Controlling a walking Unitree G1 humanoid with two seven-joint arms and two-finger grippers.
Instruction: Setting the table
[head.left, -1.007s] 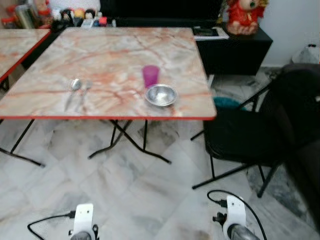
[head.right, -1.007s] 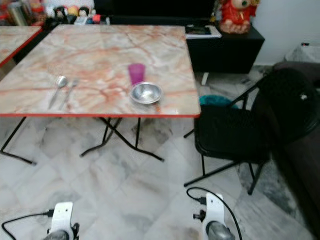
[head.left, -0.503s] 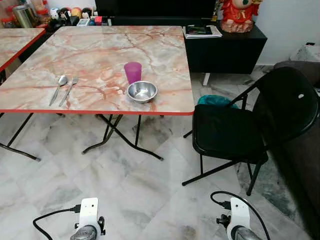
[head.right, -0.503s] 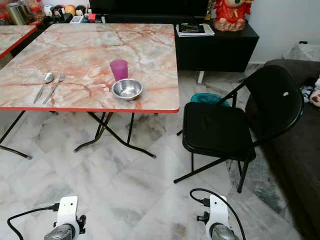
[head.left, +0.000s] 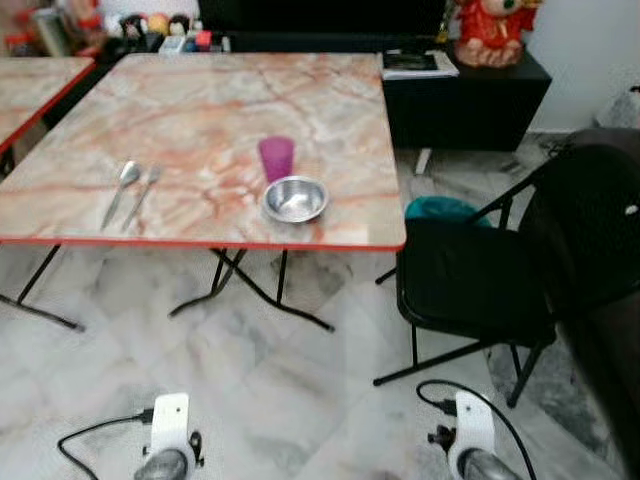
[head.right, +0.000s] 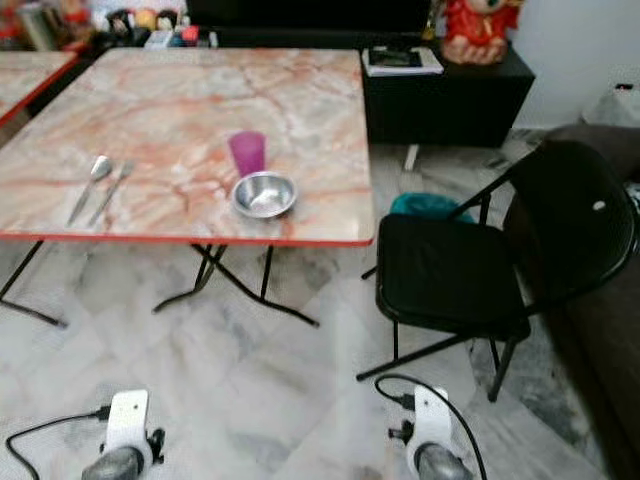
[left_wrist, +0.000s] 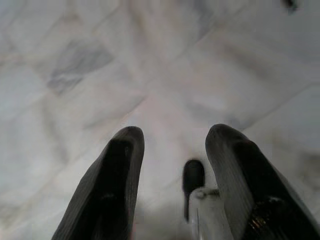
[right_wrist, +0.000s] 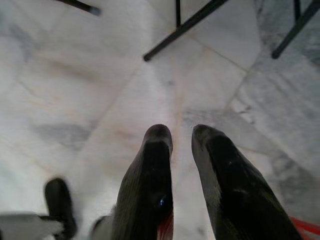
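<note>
On the marble table (head.left: 200, 100) sat a purple cup (head.left: 276, 158) just behind a steel bowl (head.left: 295, 198) — spoon (head.left: 121, 186) and fork (head.left: 143, 190) lay left. Both arms hung low: left gripper (left_wrist: 172, 150) parted and empty, right gripper (right_wrist: 181, 145) slightly parted and empty — over floor.

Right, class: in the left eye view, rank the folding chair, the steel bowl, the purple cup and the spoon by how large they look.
1. Folding chair, by far the largest.
2. Steel bowl.
3. Purple cup and spoon: too close to rank; the spoon looks longer but thinner, and the picture is blurred.
</note>
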